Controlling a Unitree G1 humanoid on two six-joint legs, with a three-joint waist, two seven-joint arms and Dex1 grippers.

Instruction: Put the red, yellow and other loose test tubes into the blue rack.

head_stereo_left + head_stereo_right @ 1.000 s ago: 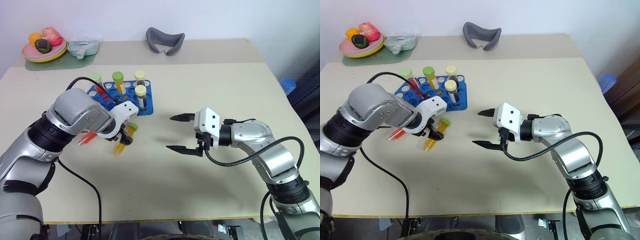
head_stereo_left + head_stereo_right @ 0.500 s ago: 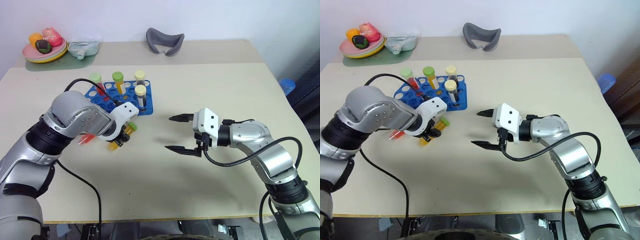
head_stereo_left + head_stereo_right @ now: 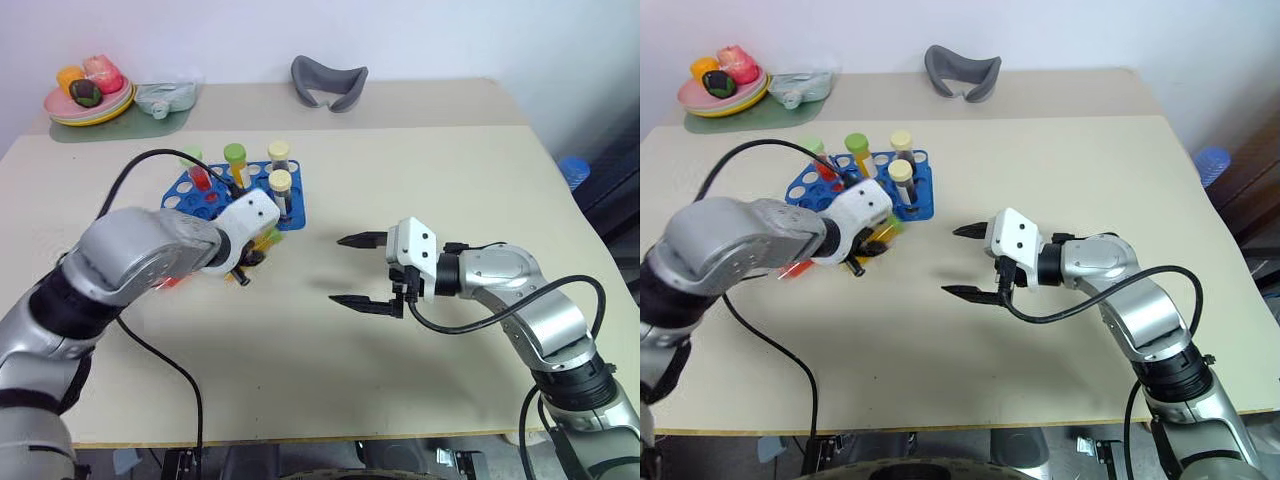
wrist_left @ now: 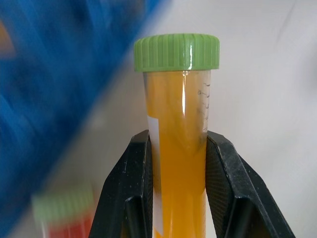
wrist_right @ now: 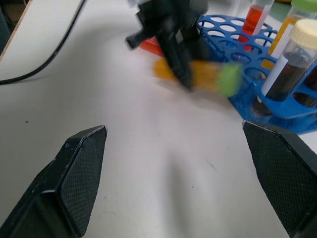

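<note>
**A:** From the head camera, we see a beige table (image 3: pixel 420 180). At about ten o'clock from its middle stands the blue rack (image 3: pixel 215 190), with four capped tubes (image 3: pixel 281 188) upright in its holes. Our left gripper (image 3: pixel 243 265) hangs at the rack's near edge, its two black fingers pinched on the yellow tube (image 3: pixel 262 243), which lies roughly level, green cap toward the rack.

**B:** And the red tube?

**A:** The red tube (image 3: pixel 793 269) lies on the table just beside the left arm, at about eight o'clock from the rack, mostly hidden by the forearm. Our right gripper (image 3: pixel 362 270) is at three o'clock from the rack, well apart from it, fingers spread wide around nothing. At the table's far side sit a plate of toy food (image 3: pixel 88 95) at eleven o'clock and a grey curved pad (image 3: pixel 329 82) at twelve.

**B:** The left wrist camera?

**A:** We see the yellow tube (image 4: pixel 179 144) squeezed between the two black fingers (image 4: pixel 130 198), green cap beyond their tips. The rack is a blue blur behind it, and the red tube's green cap shows blurred in a corner.

**B:** The right wrist camera?

**A:** Our two spread fingers (image 5: pixel 81 168) frame bare table. Past them the left gripper (image 5: pixel 171 37) holds the blurred yellow tube against the rack's edge, and a dark-brown tube (image 5: pixel 292 62) stands in the rack.
</note>
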